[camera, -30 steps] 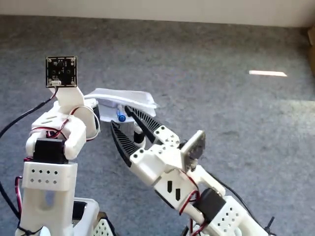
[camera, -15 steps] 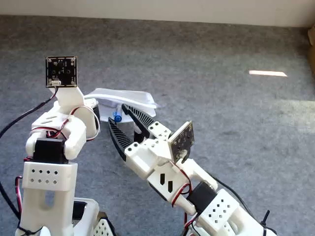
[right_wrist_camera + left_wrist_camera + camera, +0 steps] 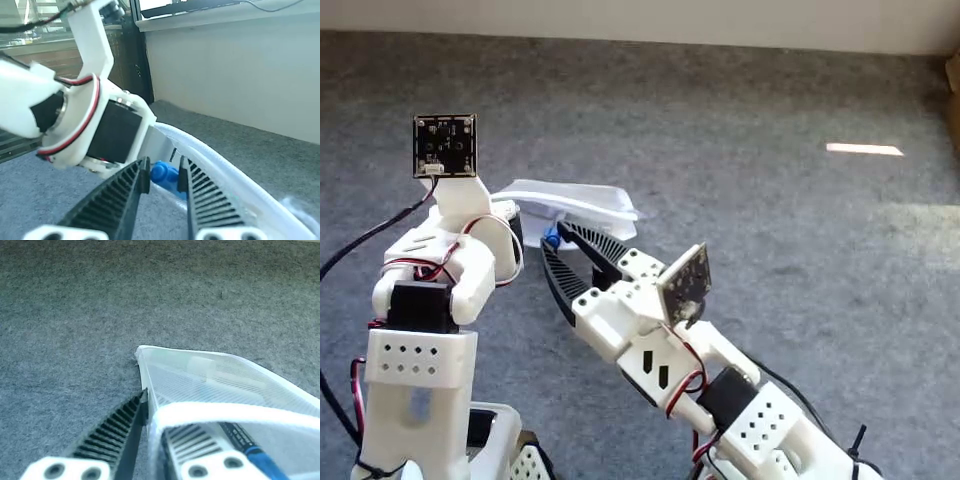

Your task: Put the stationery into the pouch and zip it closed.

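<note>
Because the pouch (image 3: pixel 215 375) is thin white mesh, it will sag and fold wherever nothing supports it, so its firmer banded rim is the place to take hold. The left gripper (image 3: pixel 150 401) has its jaws clamped on that rim near 1 corner, while the pouch's far corner hangs above the grey worktop (image 3: pixel 770 250). The pen (image 3: pixel 165 176) looks light, rigid and smooth, so it is likely to swivel or slide under a weak pinch. The right gripper (image 3: pixel 164 172) has its jaws closed on the pen's blue end at the pouch mouth, with the dark barrel lying inside the mesh. A push along the pen's length should suit it, though the tip could snag the mesh.
</note>
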Available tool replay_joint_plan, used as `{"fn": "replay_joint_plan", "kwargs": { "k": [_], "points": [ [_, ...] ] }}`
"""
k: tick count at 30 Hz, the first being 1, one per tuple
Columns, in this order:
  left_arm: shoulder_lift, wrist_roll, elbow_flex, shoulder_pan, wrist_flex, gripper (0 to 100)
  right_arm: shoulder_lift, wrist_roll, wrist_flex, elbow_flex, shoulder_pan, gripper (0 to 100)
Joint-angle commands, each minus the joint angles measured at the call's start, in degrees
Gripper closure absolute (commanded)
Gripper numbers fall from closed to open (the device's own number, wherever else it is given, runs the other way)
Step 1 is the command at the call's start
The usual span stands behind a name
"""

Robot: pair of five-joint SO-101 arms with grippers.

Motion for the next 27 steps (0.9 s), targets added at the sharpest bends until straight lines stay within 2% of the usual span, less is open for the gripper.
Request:
{"fn": "replay_joint_plan", "kwargs": {
  "k": [1, 21, 24, 27],
  "points": [
    [-1.7, -0.4, -0.6, 0.0, -1.4, 99, 3.8, 0.7, -0.9, -0.6, 0.6, 89.6],
    [-1.9, -0.4, -0.6, -0.3, -1.4, 99, 6.5, 1.1, -0.9, -0.6, 0.6, 89.6],
    [-1.9, -0.4, -0.6, -0.3, -1.4, 99, 6.4, 5.5, -0.9, -0.2, 0.4, 85.8],
    [-1.9, -0.4, -0.6, -0.3, -1.4, 99, 6.4, 5.6, -0.9, -0.1, 0.3, 83.3]
  ]
}}
